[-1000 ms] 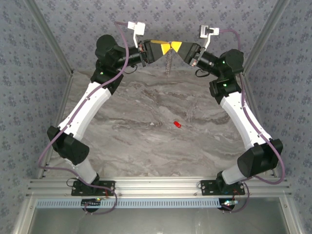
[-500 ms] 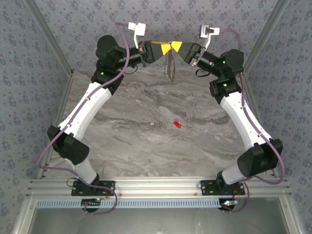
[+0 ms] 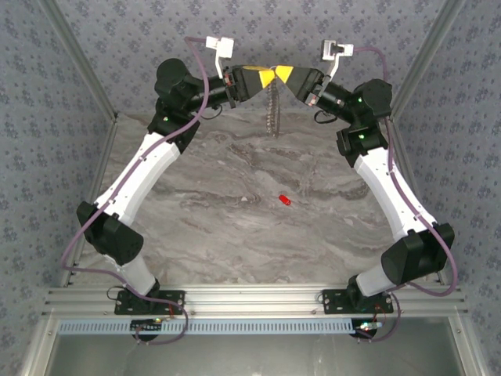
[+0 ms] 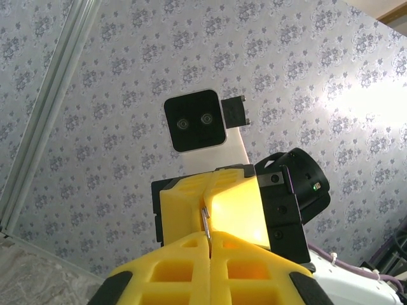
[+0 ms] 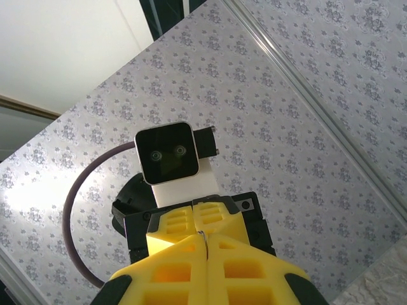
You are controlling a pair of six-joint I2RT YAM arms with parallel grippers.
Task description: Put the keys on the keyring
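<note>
Left pincer and right pincer are both squeezing the dangling keyring. Red key is lying on the tabletop; I am thinking one must fetch it.

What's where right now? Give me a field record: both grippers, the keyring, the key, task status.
left gripper: shut, tip to tip with the right gripper, raised over the table's far edge
right gripper: shut, facing the left one
keyring: pinched where the two grippers meet, hanging down from them, off the table
key: red, lying alone on the marble, apart from both arms
task status: key not yet on the keyring
</note>
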